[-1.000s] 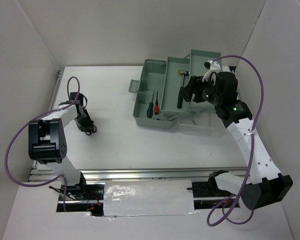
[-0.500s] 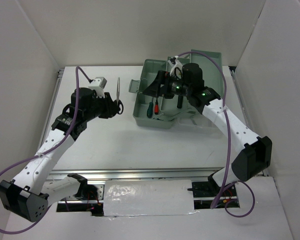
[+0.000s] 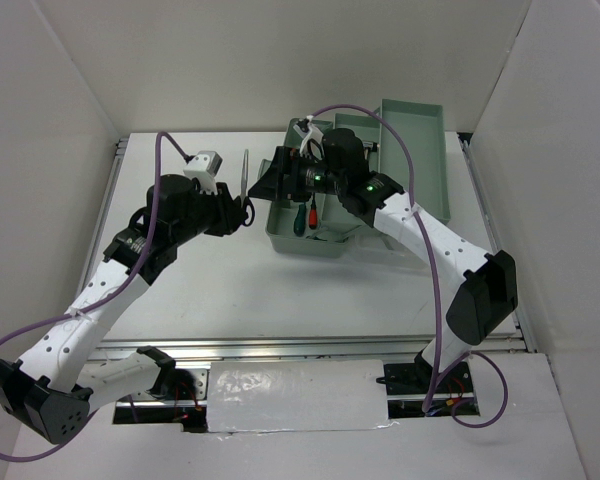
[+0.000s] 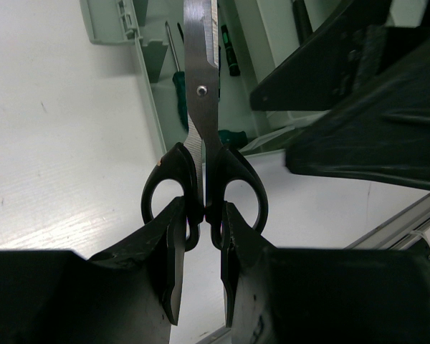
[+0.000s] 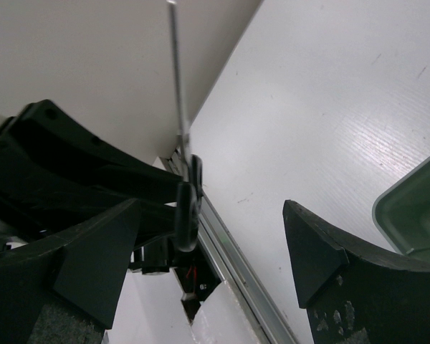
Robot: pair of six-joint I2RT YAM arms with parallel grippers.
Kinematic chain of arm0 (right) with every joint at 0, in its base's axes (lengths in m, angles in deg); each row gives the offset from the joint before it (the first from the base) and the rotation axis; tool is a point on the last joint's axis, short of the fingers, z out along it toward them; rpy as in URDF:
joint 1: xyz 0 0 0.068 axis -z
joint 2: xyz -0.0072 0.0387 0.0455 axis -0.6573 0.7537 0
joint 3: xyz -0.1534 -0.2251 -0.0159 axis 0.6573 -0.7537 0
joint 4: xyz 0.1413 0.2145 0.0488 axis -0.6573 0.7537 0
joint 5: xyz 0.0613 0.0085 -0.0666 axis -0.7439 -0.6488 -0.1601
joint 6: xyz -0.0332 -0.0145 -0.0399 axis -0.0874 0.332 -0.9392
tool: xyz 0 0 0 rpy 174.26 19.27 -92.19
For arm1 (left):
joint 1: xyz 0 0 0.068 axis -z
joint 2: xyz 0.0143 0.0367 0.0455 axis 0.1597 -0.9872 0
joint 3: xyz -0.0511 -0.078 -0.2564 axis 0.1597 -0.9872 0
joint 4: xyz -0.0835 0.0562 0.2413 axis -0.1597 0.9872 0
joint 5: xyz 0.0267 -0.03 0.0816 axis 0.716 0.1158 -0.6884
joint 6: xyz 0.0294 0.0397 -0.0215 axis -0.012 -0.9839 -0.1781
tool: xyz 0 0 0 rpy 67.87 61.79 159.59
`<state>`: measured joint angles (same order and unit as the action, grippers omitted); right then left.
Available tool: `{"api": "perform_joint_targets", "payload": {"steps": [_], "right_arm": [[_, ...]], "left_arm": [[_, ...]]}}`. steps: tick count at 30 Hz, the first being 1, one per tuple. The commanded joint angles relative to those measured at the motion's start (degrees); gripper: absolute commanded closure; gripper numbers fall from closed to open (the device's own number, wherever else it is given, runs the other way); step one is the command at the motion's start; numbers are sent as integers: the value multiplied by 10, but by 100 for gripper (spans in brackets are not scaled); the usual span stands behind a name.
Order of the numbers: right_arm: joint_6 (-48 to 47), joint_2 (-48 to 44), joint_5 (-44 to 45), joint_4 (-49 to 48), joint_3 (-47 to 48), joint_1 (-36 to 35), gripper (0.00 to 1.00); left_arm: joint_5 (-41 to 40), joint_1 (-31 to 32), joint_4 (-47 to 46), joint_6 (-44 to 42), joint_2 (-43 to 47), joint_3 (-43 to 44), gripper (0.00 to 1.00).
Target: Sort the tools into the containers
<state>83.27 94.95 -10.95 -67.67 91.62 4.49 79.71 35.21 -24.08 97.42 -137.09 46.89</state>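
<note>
L hand (image 4: 201, 223) clamped on scissors (image 4: 203, 93) handles, blades pointing far, held above surface (image 3: 230, 275) just left of toolbox (image 3: 302, 243). R hand (image 5: 211, 215) wide open, empty, facing scissors. Vs 0.5 s ago, it's moved left, closer.

1 toolbox (image 3: 305, 245). 1 pr scissors (image 4: 203, 107), just left of toolbox. At least 3 screwdrivers in toolbox, incl. green screwdriver (image 3: 298, 217), red screwdriver (image 3: 311, 214). 2 grippers: left gripper (image 4: 201, 215) beside toolbox, right gripper (image 5: 211, 208) over toolbox's left edge.
</note>
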Motion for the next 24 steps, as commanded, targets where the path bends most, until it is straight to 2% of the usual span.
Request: {"api": "perform_joint_targets", "payload": {"steps": [1, 10, 13, 16, 17, 20, 24], "right_arm": [[12, 12, 4, -36, 27, 0, 12], [14, 52, -8, -51, 62, -9, 18], [15, 61, -8, -52, 68, -11, 24], [15, 66, -13, -57, 68, -13, 39], [15, 66, -14, -57, 68, -14, 51], [14, 69, -17, -58, 70, -17, 70], [-14, 69, -38, -58, 77, -29, 77]], "left_arm": [[0, 0, -26, -6, -1, 35, 100], [8, 0, -25, 1, -5, 40, 100], [14, 0, -26, 2, -4, 37, 100], [13, 0, -28, 1, -5, 37, 100], [13, 0, -30, 0, -5, 37, 100], [14, 0, -33, 2, -7, 37, 100], [13, 0, -36, -5, -8, 39, 100]]}}
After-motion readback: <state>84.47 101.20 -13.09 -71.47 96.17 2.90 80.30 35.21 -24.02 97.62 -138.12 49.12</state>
